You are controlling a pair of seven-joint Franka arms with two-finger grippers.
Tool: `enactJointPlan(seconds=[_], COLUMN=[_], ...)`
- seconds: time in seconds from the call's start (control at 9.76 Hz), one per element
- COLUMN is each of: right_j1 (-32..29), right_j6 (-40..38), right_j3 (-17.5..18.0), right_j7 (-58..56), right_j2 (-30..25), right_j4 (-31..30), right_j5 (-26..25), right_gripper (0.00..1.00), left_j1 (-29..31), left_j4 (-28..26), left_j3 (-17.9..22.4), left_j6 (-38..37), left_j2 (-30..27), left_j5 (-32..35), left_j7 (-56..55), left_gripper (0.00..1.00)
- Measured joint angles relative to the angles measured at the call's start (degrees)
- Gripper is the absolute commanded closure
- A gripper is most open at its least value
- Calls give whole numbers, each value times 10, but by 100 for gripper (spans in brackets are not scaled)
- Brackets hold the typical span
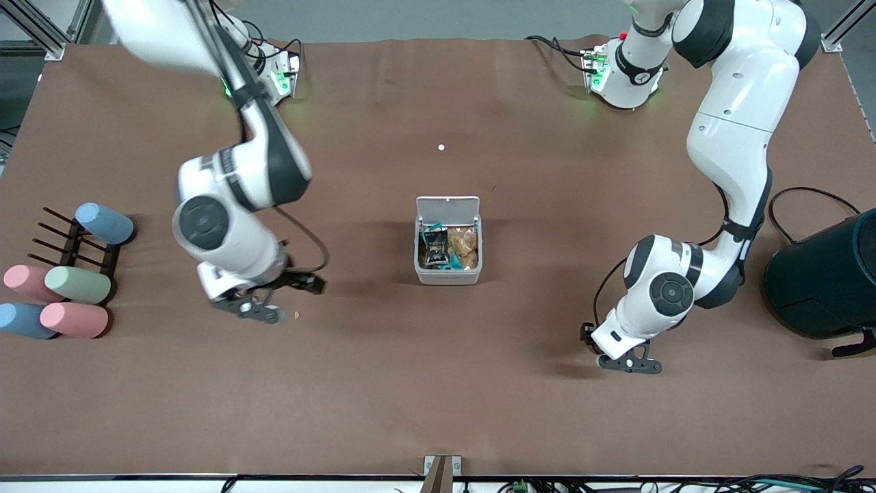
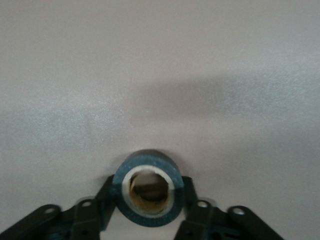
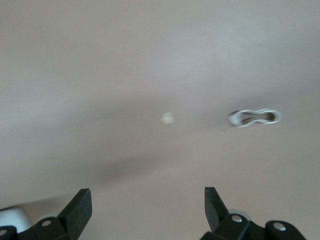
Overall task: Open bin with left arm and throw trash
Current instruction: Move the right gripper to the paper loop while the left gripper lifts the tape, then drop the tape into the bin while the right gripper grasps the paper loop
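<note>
One bin (image 1: 448, 274) is standing open; the left gripper (image 2: 149, 212) is pinching one tape roll (image 2: 148, 189), the right gripper (image 3: 148, 204) is hanging spread.

The bin (image 1: 448, 260) stands mid-table with its lid (image 1: 447, 205) up — a dark wrapper (image 1: 434, 246) and other scraps lie inside. The left gripper (image 1: 629, 365) is low over bare table toward the left arm's end, nearer the front camera than the bin. The right gripper (image 1: 256, 309) hangs high toward the right arm's end — beside a rack (image 1: 72, 239) of pastel cups (image 1: 76, 284). A dark cylinder (image 1: 825, 277) sits at the left arm's end.
</note>
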Motion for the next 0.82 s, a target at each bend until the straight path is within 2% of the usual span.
enactJointPlan(seconds=[0.1,0.31,0.41,0.51,0.72,0.82], right_j1=[-27,-45,-48,-56,-86,-97], right_j6=[28,183,234,249,251,251], right_j3=[0,1,1,1,1,1], right_j7=[-13,-36,-38,-38,-37,-17], right_j2=[0,2,2,2,1,1], right_j4=[-33,-139,-184,-204,-207,-207], right_j5=[0,0,0,0,4,26], right_gripper=[0,0,0,0,0,0], left_j1=[0,-1,-4,-10,-26,-40], left_j4=[2,7,12,15,14,12], left_j3=[-1,-18,-50,-90,-175,-205], left_j6=[1,-22,-64,-111,-172,-183], left_j2=[-3,-27,-51,-80,-121,-127], left_j5=[0,-5,-12,-15,-16,-15], left_j7=[0,-11,-51,-118,-264,-327], left_gripper=[100,100,100,100,100,100])
